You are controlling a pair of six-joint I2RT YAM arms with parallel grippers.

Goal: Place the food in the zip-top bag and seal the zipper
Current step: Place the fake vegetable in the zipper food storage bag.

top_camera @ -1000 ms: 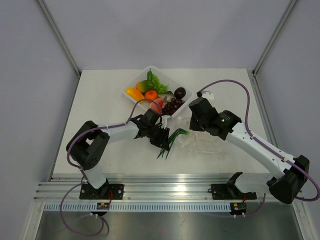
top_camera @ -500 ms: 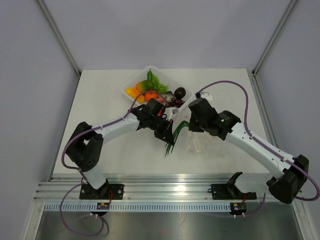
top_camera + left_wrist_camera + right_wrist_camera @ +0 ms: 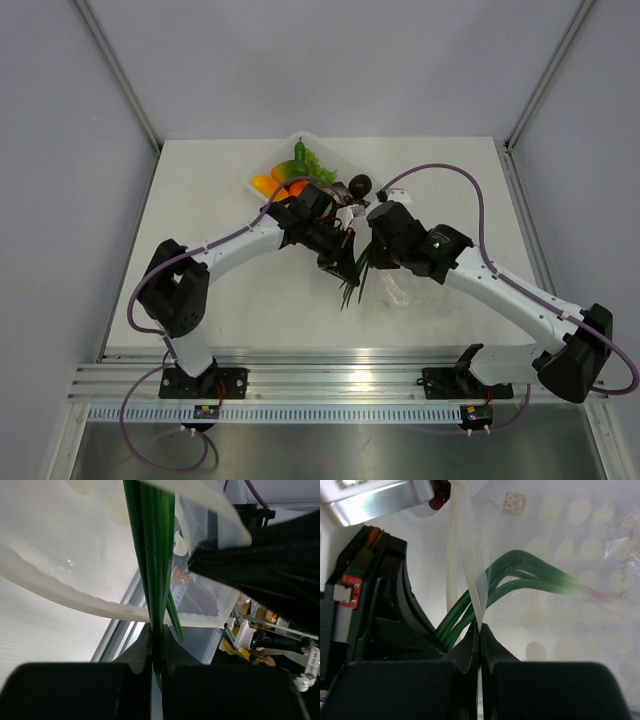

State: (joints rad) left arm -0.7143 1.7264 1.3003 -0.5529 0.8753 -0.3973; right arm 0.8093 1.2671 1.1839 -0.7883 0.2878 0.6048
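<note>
One item only is in hand: the green onion (image 3: 354,277), clenched by its leaves in the left pincer (image 3: 156,641) and carried above the surface (image 3: 200,200) toward the zip-top bag (image 3: 570,555). The right pincer (image 3: 480,630) is clamped on a fold of the bag's clear film, holding it up near the middle of the surface. From the right wrist, the onion's pale end shows through the plastic, but whether it is inside the mouth or merely behind the film is hard to tell.

Nearly everything is left to do. The orange and yellow pieces (image 3: 285,180) and the dark round fruit (image 3: 360,185) lie in the white tray (image 3: 273,157) at the far side. The zipper is not sealed, as far as I can judge.

The two pincers crowd each other at the bag's mouth. The left arm (image 3: 250,240) reaches across the tray's near corner and hides some food. The limp film offers no firm opening.
</note>
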